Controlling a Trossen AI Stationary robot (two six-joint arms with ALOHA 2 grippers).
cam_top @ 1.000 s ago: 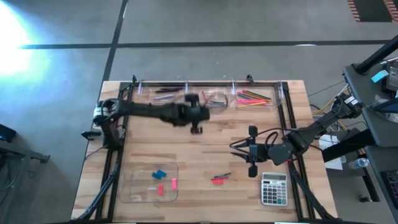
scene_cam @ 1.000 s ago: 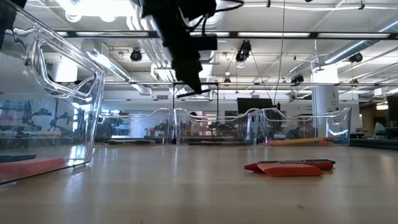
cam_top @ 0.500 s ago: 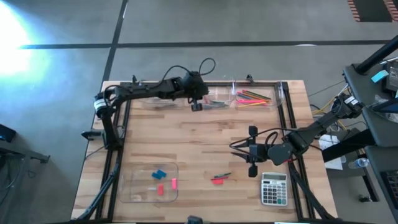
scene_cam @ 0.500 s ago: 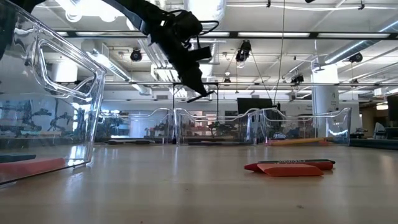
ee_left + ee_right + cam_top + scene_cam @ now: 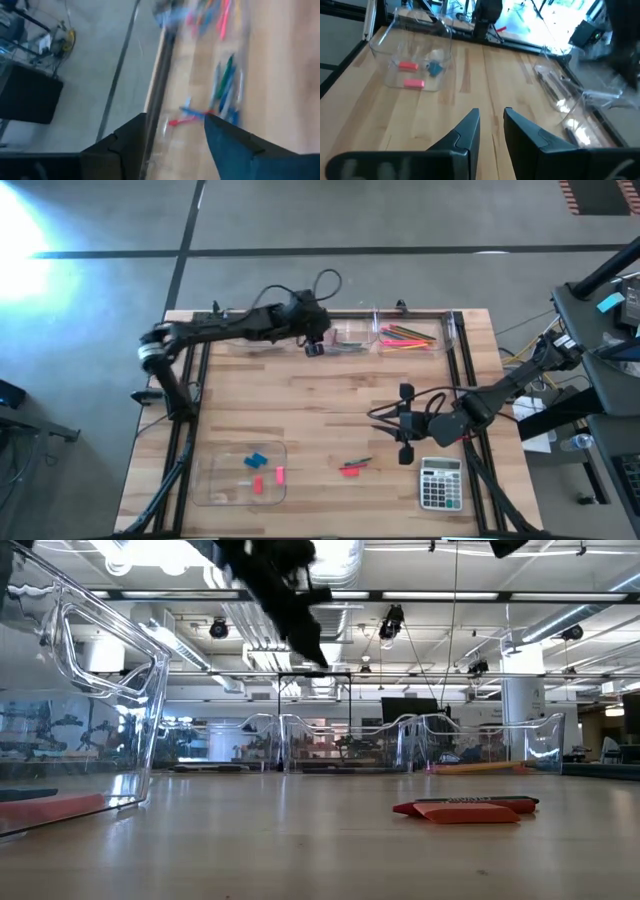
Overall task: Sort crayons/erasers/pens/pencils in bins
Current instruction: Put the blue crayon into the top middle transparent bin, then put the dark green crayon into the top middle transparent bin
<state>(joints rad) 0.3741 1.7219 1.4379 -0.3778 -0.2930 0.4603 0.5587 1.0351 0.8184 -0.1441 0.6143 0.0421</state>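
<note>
Wood table (image 5: 300, 410); calculator (image 5: 440, 483) front right; grey concrete floor (image 5: 300, 220) beyond.

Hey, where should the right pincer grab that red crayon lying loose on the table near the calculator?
Grip the red crayon at mid-length, coming straight down with the fingers across its short width. It lies flat on the table, touching a darker stick, so a top-down pinch suits best.

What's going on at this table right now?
A two-armed robot is sorting stationery into clear bins. The left gripper is open over the middle bin in the back row, holding nothing. The right gripper waits near the calculator, also holding nothing. Pencils fill the neighbouring bin, erasers lie in the front tray, and loose crayons remain on the table.
</note>
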